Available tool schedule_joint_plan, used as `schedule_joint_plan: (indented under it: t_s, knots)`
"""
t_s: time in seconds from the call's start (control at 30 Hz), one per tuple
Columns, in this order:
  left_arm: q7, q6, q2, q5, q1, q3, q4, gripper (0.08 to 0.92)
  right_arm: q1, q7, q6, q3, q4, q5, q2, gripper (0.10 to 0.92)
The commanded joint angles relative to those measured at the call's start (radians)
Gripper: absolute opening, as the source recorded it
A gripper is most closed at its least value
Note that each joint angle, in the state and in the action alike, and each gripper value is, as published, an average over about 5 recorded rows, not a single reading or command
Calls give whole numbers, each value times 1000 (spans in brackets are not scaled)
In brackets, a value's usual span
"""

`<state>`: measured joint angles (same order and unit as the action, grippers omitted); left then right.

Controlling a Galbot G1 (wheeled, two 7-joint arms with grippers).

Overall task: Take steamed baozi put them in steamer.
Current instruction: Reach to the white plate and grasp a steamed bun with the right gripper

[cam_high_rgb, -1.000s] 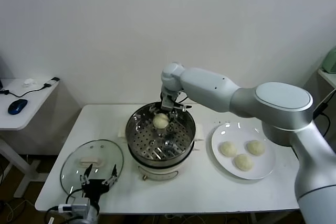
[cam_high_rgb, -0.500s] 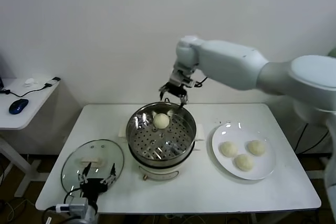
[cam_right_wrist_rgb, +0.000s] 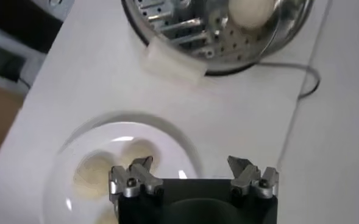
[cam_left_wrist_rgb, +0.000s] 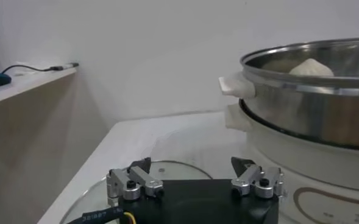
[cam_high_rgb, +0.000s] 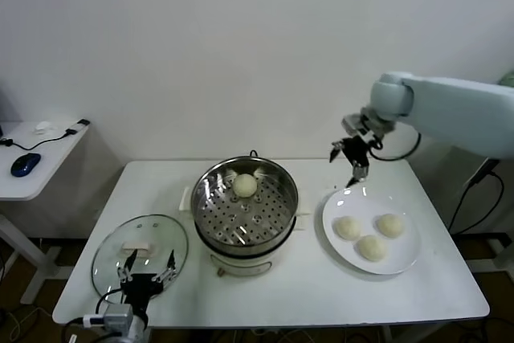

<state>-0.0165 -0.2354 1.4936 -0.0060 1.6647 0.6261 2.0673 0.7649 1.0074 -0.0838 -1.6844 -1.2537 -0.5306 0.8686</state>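
The right hand [cam_high_rgb: 354, 158] hangs open and empty above the plate's [cam_high_rgb: 408, 262] far rim, placed to fetch another baozi [cam_high_rgb: 348, 228] for the steamer [cam_high_rgb: 279, 222].

White table [cam_high_rgb: 305, 295] with steamer [cam_high_rgb: 246, 216], glass lid [cam_high_rgb: 140, 253] and plate [cam_high_rgb: 371, 230] of buns.

Steamer [cam_high_rgb: 245, 213] sat mid-table w/ one baozi [cam_high_rgb: 245, 185] on its perforated tray, far side. White plate [cam_high_rgb: 401, 259] to its right held three baozi. Right gripper [cam_high_rgb: 353, 156] hung open above plate's far edge, empty. Left gripper [cam_high_rgb: 147, 272] open over glass lid [cam_high_rgb: 112, 247], front-left.
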Motion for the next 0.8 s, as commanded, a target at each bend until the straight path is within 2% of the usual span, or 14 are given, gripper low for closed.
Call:
schedule_joint_plan:
  t_s: [0.03,0.3,0.8]
  knots:
    - [2,3,2,1,7,2,7,823,-256,-134,-261,53,-67,31,-130,823]
    - [1,5,13,3,16,3,7,823,-405,-144,-260,200,84,131,-77,823]
    - [0,7,6,3,13,4,-10,823,-561,-142,-249,347,188,177,-24,823]
